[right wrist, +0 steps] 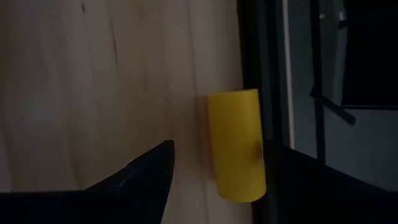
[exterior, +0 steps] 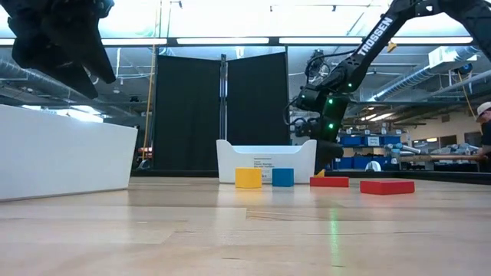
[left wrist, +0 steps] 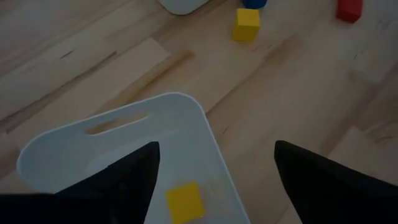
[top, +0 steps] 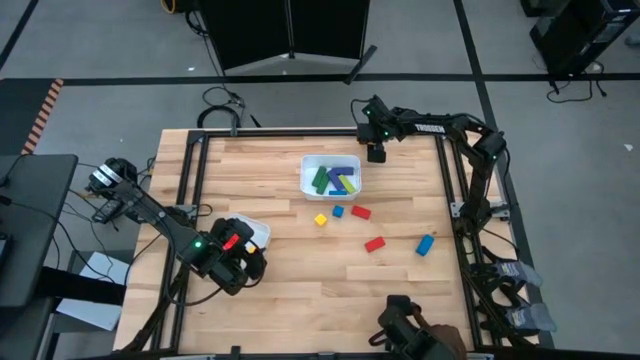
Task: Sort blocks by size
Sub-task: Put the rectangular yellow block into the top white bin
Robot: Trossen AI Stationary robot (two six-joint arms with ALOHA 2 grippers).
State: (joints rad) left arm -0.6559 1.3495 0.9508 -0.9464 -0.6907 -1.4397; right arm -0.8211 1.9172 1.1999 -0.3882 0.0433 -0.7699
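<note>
Now | yellow bar [right wrist: 235, 145]: long, rounded, at table edge | right pincer [right wrist: 211, 180]: agape, empty | left pincer [left wrist: 214, 171]: agape, empty

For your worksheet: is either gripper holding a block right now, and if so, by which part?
Neither. The left gripper hangs open above the white tray; the right gripper is open around, not touching, a yellow bar-shaped block.

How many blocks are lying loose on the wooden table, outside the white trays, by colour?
Red blocks: 2
Blue blocks: 2
Yellow blocks: 2, a yellow cube and a yellow bar at the table's edge
Total: 6
</note>
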